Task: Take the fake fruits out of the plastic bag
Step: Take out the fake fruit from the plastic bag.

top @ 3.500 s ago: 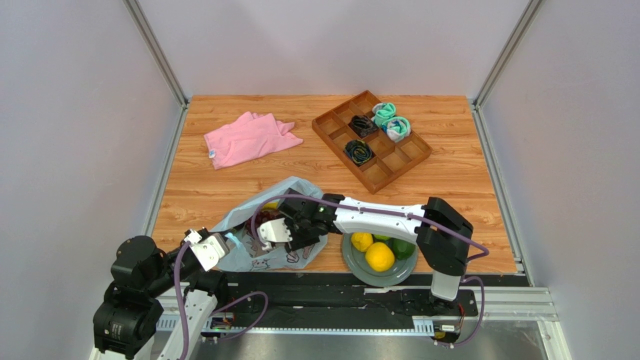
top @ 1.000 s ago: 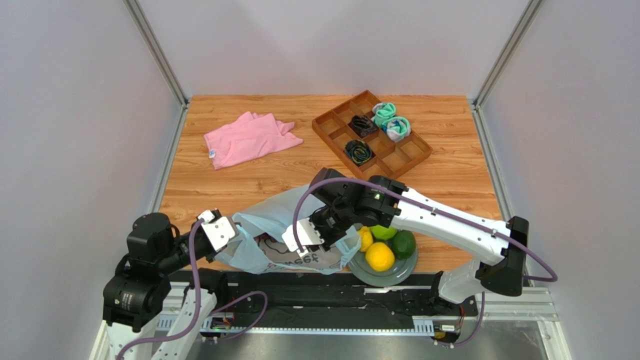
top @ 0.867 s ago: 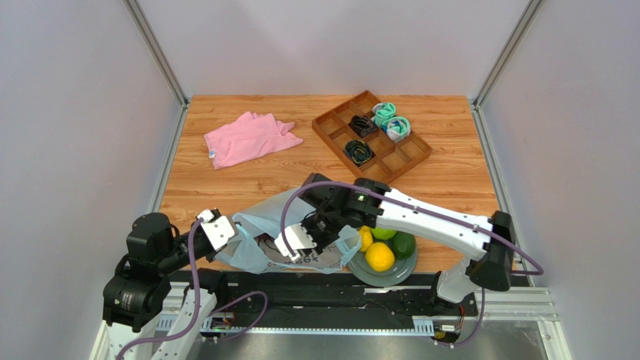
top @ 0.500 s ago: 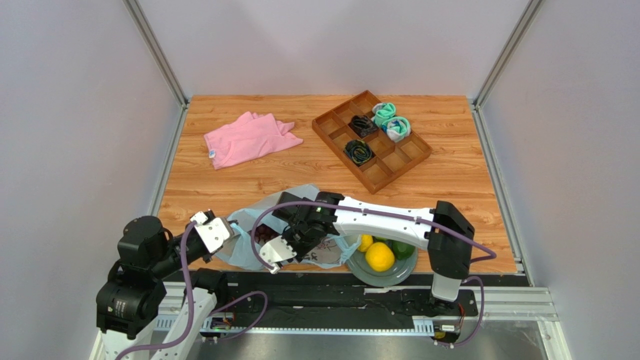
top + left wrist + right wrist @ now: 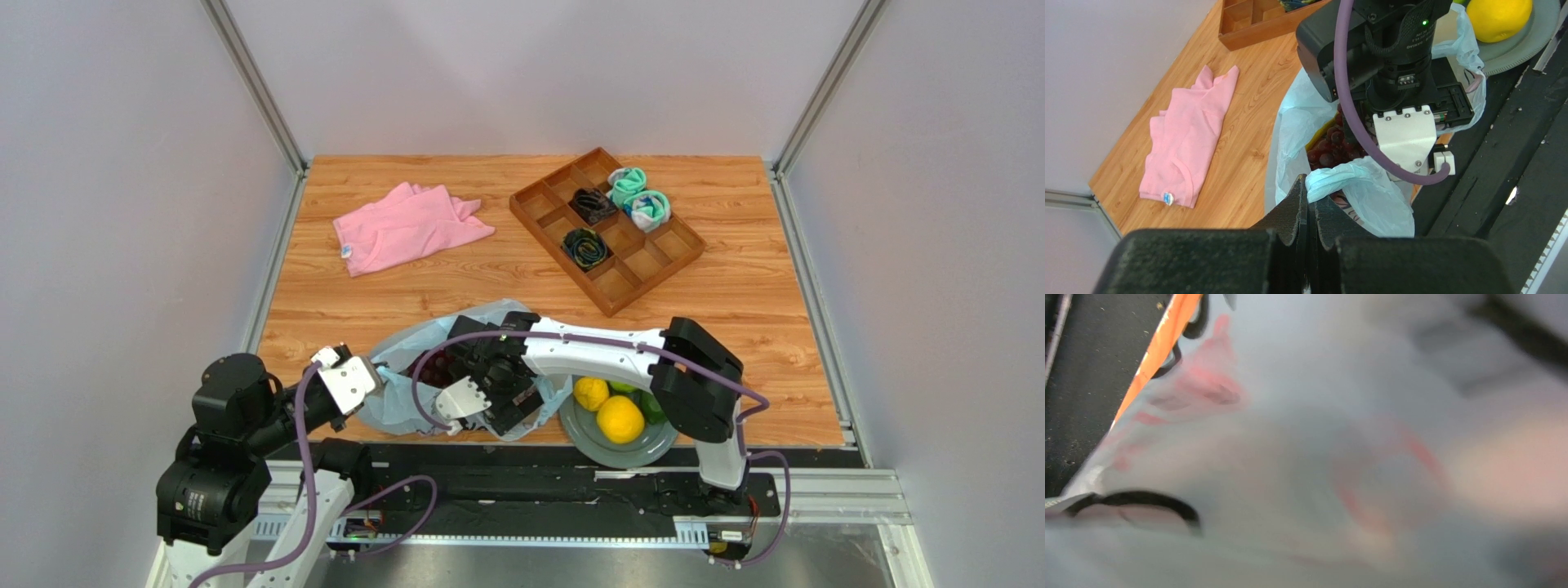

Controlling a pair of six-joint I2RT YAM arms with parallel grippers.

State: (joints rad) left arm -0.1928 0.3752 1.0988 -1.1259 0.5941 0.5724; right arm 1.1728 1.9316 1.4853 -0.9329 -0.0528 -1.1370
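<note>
Drawn in and folded lower than half a second ago, the right arm now pushes its right end effector [image 5: 471,395] deeper into the mouth of the plastic bag [image 5: 415,346], which lies flatter at the near edge of the tabletop [image 5: 491,263].

From overhead, the left end effector [image 5: 355,381] grips the bag's left rim. Two yellow fruits [image 5: 620,419] sit on a grey plate [image 5: 580,439] just right of the bag. A pink cloth [image 5: 405,227] lies at the far left, well apart from a wooden tray [image 5: 650,263] that holds rolled socks [image 5: 638,196].

From the left wrist, the left end effector [image 5: 1308,202] is clenched on a bunched fold of the pale-blue bag [image 5: 1364,196], holding the mouth apart. Dark grapes [image 5: 1328,147] show inside the opening, just beside the right arm's black and white wrist, whose fingertips are hidden below. The plate [image 5: 1536,46] with a yellow fruit [image 5: 1496,15] sits beyond the bag, and the pink cloth [image 5: 1186,153] lies across the wood.

From the right wrist, blurred pale-blue plastic [image 5: 1303,447] with red and black print fills the view. No fingers show, so whether this end effector is released or clenched cannot be told.
</note>
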